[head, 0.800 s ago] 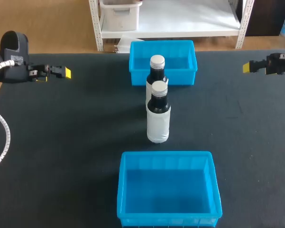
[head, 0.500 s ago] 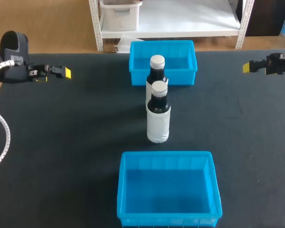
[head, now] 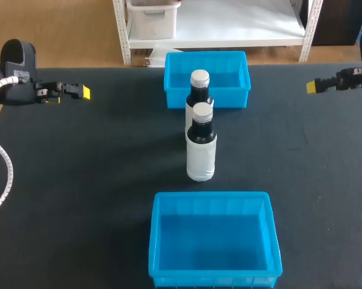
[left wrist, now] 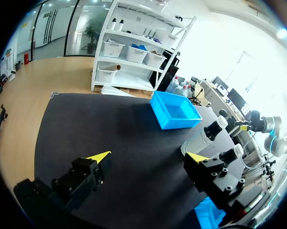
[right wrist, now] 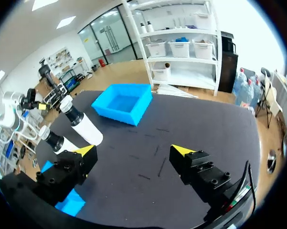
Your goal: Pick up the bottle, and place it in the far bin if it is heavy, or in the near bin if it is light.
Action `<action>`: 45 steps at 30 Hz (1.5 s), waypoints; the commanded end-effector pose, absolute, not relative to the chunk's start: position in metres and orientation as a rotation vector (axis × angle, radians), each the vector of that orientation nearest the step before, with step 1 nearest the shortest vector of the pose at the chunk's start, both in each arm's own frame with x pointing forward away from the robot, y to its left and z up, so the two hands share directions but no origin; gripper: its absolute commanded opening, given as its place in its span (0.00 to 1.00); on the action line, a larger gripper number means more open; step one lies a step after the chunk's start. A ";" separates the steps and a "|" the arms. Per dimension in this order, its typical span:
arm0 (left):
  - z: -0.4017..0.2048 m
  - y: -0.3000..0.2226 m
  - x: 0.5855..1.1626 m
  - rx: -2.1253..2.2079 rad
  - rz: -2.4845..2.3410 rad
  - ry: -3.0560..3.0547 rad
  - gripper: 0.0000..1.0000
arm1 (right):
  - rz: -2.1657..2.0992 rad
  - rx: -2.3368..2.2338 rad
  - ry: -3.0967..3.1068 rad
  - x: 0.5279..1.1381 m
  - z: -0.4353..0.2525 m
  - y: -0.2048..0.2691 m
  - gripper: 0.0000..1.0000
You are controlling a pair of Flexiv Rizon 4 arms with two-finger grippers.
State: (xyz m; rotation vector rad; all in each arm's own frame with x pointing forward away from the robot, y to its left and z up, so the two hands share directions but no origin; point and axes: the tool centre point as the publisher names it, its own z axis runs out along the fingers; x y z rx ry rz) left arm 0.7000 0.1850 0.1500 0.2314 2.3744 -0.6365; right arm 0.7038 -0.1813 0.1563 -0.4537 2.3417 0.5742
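step: approach stage, ahead of any grasp; no lifting, weighing or sorting done yet.
near bottle (head: 201, 150): upright at middle of desk (head: 96, 180); dark neck, pale cap, white body; on bare desk between the two bins, apart from both.
far bottle (head: 199, 90): a second one, though task words only one; same look, upright, just behind near bottle and just in front of far bin; base hidden by near bottle in head view.
far bin (head: 226, 99): blue, far middle of desk; nothing seen inside.
near bin (head: 211, 195): blue, near middle of desk; nothing seen inside.
left hand (left wrist: 148, 160): fingers wide apart, holding nothing; at far left of desk, well apart from both bottles.
right hand (right wrist: 132, 151): fingers wide apart, holding nothing; at far right of desk, well apart from both bottles.
next move: by judgement, bring one hand in to middle of desk, set spread fingers either side of one bottle's white body, close, lift straight up.
target: unclear which of the two; near bottle probably easier to reach from the side.
weight: cannot tell by looks; to be felt on the lift, then far bin if heavy, near bin if light.
risk: tall and narrow, likely to tip if nudged; tight spacing, so easy to knock the neighbour on the way in.
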 end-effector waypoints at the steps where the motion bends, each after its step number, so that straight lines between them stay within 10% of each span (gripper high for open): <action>1: 0.150 0.185 0.700 0.231 -0.636 2.374 1.00 | 0.848 -1.118 2.181 0.714 0.162 -0.190 1.00; 45: 0.150 0.185 0.700 0.231 -0.636 2.374 1.00 | 0.803 -1.485 1.835 0.658 0.153 -0.111 1.00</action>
